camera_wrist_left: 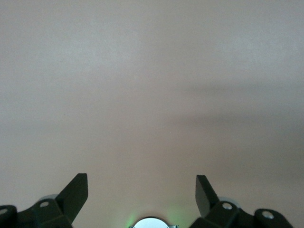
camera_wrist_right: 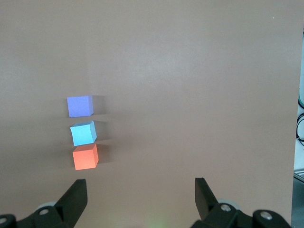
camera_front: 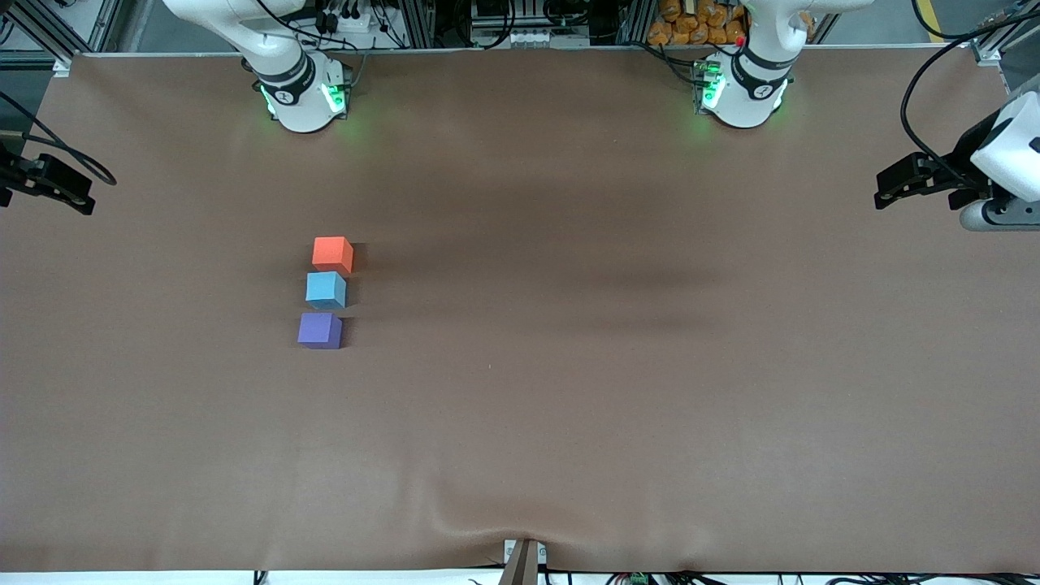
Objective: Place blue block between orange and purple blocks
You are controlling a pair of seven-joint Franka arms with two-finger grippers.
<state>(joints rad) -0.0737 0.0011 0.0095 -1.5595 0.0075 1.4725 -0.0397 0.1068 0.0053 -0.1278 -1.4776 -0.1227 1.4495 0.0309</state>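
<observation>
As you looked at this moment, the blue block [camera_front: 326,289] sat on the brown table [camera_front: 617,390] in line with the other two cubes: the orange block [camera_front: 332,253] was farther from the front camera than the blue block, just beside it, and the purple block [camera_front: 319,330] was nearer to the front camera than the blue block, also just beside it. Narrow gaps seemed to separate them, though whether any faces touched was hard to tell. The blue block looked turned slightly against its neighbours. Judging from that layout, the placement looked done already, or nearly so.

Your right gripper [camera_wrist_right: 140,199] was up in the air with its fingers spread wide and nothing between them; its wrist view looked down on the row, orange block [camera_wrist_right: 85,157] closest to the fingers, then blue block [camera_wrist_right: 83,133], then purple block [camera_wrist_right: 80,106]. The row's long axis ran away from the right arm's base, so the right arm was the nearer one for any touch-up, and the blue block lay toward the orange-block side of that gripper.

Your left gripper [camera_wrist_left: 141,192] was waiting over bare table toward the left arm's end, well apart from the blue block, fingers wide and holding nothing.

If you nudged anything, the tight neighbours left little finger room around the blue block.
</observation>
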